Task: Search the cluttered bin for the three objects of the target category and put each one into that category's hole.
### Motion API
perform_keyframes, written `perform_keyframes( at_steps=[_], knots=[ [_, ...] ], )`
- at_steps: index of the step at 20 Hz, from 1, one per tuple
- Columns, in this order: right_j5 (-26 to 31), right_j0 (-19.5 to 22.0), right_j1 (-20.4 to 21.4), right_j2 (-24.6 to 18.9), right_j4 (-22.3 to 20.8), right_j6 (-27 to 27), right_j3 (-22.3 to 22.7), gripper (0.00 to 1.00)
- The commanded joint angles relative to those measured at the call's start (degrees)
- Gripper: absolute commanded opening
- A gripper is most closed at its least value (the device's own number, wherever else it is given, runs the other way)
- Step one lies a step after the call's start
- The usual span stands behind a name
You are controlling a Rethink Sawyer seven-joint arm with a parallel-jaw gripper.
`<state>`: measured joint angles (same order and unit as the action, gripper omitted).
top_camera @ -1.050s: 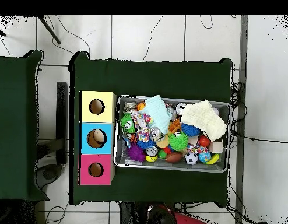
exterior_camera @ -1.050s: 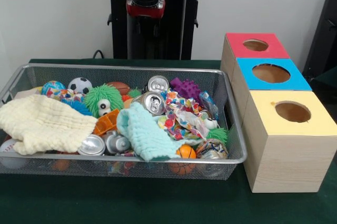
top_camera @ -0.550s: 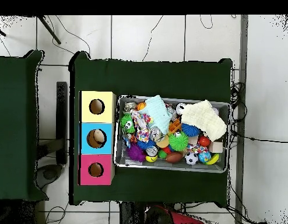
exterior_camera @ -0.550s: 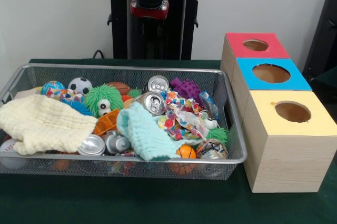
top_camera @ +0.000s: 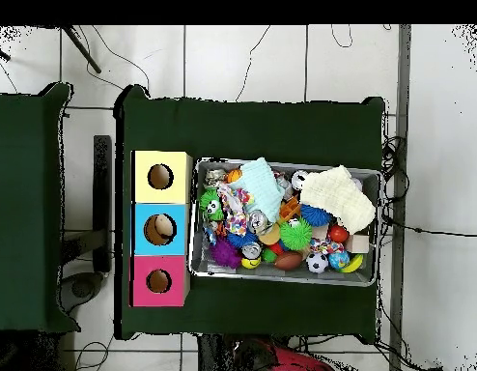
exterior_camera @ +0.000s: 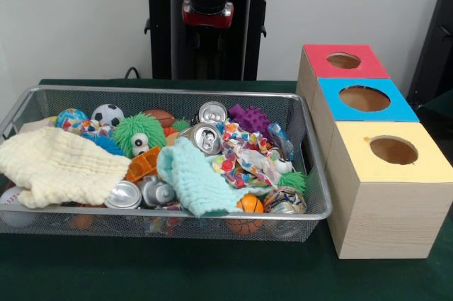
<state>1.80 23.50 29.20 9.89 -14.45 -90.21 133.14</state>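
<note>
The bin (exterior_camera: 170,91) of silver wire mesh sits on the green table, left of centre, and shows in the overhead view (top_camera: 281,275) too. It is packed with clutter: a pale yellow cloth (exterior_camera: 56,166), a mint cloth (exterior_camera: 195,180), a patterned cloth (exterior_camera: 244,159), silver cans (exterior_camera: 207,137), a green fuzzy ball (exterior_camera: 138,134), a soccer ball (exterior_camera: 107,114), a small basketball (exterior_camera: 249,205) and a purple spiky ball (exterior_camera: 248,117). Only the drawn-back red and black arm (exterior_camera: 209,3) shows at the pedestal. Its open gripper shows in the front view.
Three wooden boxes stand in a row right of the bin, each with a round hole: red top (exterior_camera: 318,67), blue top (exterior_camera: 400,108), yellow top (exterior_camera: 428,166). In the overhead view something pale shows inside the blue box's hole (top_camera: 159,229). A second green table (top_camera: 25,203) stands beside.
The arm's red and black end at the pedestal has shifted slightly to the right in the front view. Nothing in the bin has moved.
</note>
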Motion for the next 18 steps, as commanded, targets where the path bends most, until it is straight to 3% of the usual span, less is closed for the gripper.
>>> perform_keyframes(
  at_steps=[1, 18],
  knots=[
    [-7.40, -2.24, -1.36, -6.54, 6.00, -14.79, -6.29, 1.00],
    [-7.62, -7.31, -2.97, -8.36, 11.16, -15.56, -6.80, 1.00]
  ],
)
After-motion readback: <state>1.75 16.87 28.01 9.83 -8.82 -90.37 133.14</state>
